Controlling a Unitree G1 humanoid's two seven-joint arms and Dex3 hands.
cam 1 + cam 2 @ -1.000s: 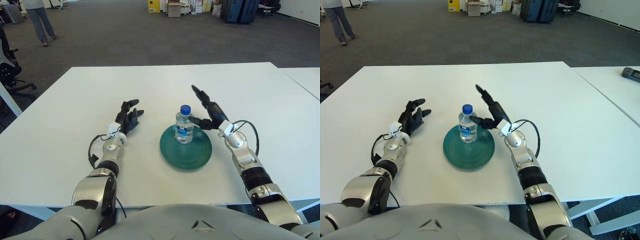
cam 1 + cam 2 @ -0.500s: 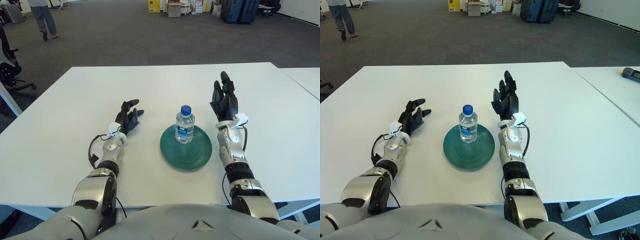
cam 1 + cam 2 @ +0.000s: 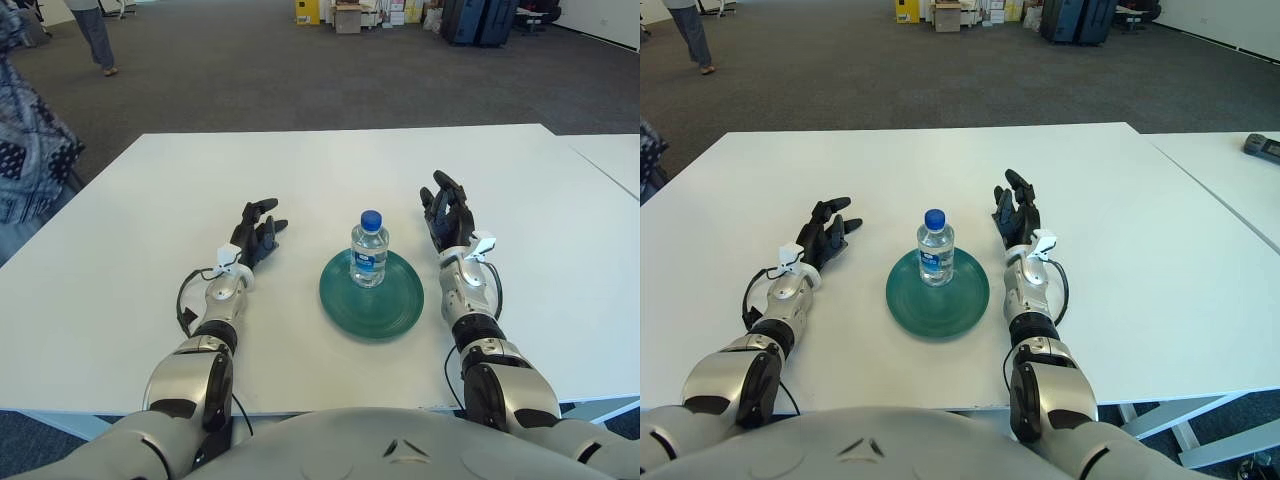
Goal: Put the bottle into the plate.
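The right hand (image 3: 447, 215) has drawn back from the bottle (image 3: 368, 250) and hovers over the worktop (image 3: 300, 170), fingers loosely apart and empty like the idle left hand (image 3: 256, 236), leaving the bottle upright on the plate (image 3: 385, 305), so the task looks done.

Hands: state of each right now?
Left hand: open, holding nothing, resting on the table.
Right hand: open, holding nothing, right of the plate.

White table (image 3: 320, 160) on dark grey carpet (image 3: 250, 70); second white table (image 3: 1230, 180) just right; boxes (image 3: 345, 15) and dark cases (image 3: 480, 20) along far side.
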